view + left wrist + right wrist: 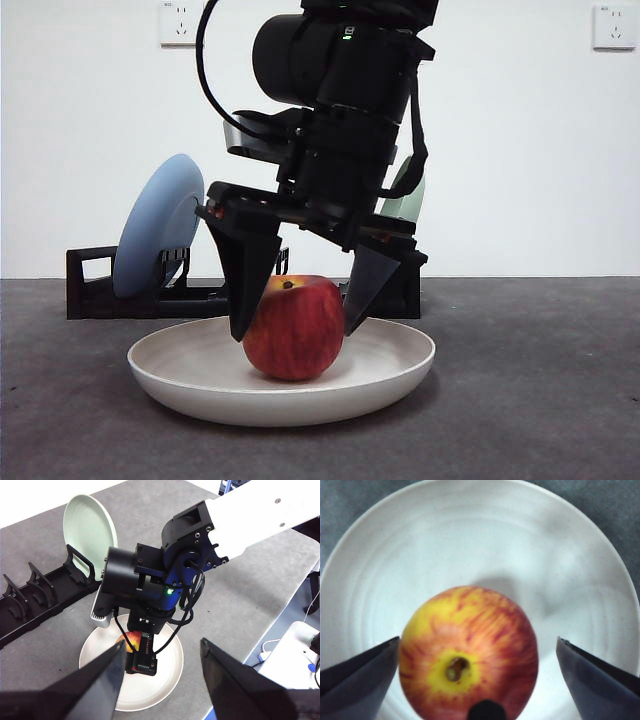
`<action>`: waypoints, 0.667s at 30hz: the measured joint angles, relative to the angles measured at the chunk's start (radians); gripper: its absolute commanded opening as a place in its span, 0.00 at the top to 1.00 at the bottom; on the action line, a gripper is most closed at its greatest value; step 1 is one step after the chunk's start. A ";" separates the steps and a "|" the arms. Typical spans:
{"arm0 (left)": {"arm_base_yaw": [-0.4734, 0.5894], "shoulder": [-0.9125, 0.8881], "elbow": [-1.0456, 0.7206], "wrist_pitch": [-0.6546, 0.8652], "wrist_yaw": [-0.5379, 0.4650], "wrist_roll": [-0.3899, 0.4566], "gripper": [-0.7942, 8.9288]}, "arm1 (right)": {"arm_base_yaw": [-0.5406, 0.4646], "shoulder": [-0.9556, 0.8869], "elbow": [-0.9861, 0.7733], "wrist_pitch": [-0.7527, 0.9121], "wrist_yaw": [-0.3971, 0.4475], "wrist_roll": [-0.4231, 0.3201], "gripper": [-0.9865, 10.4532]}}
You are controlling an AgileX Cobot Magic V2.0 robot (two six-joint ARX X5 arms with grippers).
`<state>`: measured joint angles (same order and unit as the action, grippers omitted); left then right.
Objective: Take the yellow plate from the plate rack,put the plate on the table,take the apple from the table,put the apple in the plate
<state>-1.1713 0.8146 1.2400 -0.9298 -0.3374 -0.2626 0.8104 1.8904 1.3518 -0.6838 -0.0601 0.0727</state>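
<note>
Nearest the front camera, the yellow plate (281, 372) is seen lying flat on the dark grey counter (540, 400), its cream bowl facing up so that it can receive fruit. At its centre the apple (294, 328) is rested upright, stem end up, red with a yellow patch around the stem. It appears to bear its own weight on the plate floor.

The right claw (293, 332) is hung directly over the apple, pointing straight down. Its jaws are spread wide, one at the apple's nine o'clock and one at its three o'clock. In the right wrist view a strip of plate is seen between the three o'clock jaw and the fruit, while the other tip lies just beside the skin; contact there cannot be told. Nothing is gripped, so the apple is judged to have been let go, and the task looks nearly complete: only a clean lift away is judged to remain.

Behind the plate, at twelve o'clock, the plate rack (95, 290) is stood along the back of the counter, with a blue plate (155, 225) and a pale green plate (90, 532) propped on edge in its slots.

The left claw (162, 665) is held high above the scene, open and empty, waiting clear.
</note>
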 measured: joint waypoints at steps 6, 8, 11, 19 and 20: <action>0.000 -0.001 0.000 0.000 0.000 0.000 0.66 | 0.000 -0.113 0.000 -0.063 0.000 0.003 0.41; 0.000 -0.001 0.000 0.000 0.000 0.000 0.66 | 0.000 -0.187 0.000 -0.090 0.000 0.006 0.42; 0.000 -0.001 0.000 0.000 0.000 0.000 0.66 | 0.000 -0.309 0.000 -0.153 0.000 0.007 0.42; 0.000 -0.001 0.000 0.000 0.000 0.000 0.66 | 0.000 -0.632 0.000 -0.394 0.000 0.016 0.42; 0.000 -0.001 0.000 -0.001 0.000 0.000 0.66 | 0.000 -0.662 0.000 -0.421 0.000 0.018 0.42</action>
<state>-1.1713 0.8139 1.2400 -0.9306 -0.3374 -0.2623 0.8104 1.2282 1.3521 -1.1046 -0.0601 0.0906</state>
